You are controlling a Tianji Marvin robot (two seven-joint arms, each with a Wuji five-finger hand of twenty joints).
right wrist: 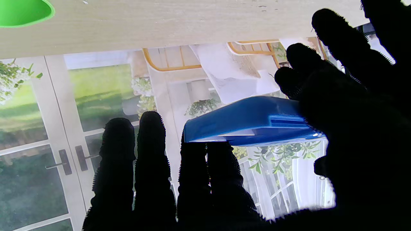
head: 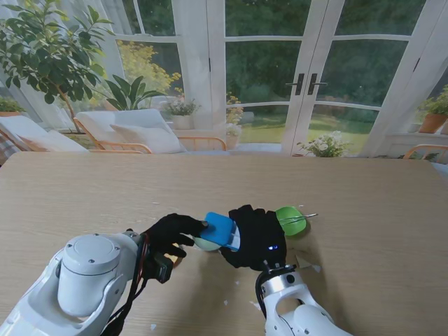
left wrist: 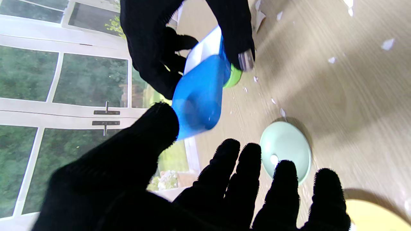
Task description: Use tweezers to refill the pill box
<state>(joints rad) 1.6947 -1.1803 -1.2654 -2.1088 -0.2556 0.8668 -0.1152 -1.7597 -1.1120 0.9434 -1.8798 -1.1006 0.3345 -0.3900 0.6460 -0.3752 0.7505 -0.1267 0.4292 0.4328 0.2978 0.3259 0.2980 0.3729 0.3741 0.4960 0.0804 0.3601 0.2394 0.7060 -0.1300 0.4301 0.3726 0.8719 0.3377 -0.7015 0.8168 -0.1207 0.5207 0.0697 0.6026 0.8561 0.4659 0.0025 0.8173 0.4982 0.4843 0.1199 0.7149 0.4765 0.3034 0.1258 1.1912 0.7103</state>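
So the pill box (head: 221, 229) is a glossy blue plastic case with a white underside, up off the table (head: 364, 210) near the middle, close to me. My right hand (head: 253, 236) is clamped on it; my left hand (head: 171, 233) has its thumb touching the box's corner, fingers spread, not gripping. A pale mint dish (left wrist: 285, 150) sits underneath, mostly hidden, and a green dish (head: 290, 220) with thin metal tweezers (head: 306, 216) is covered only at its left edge by my right hand.
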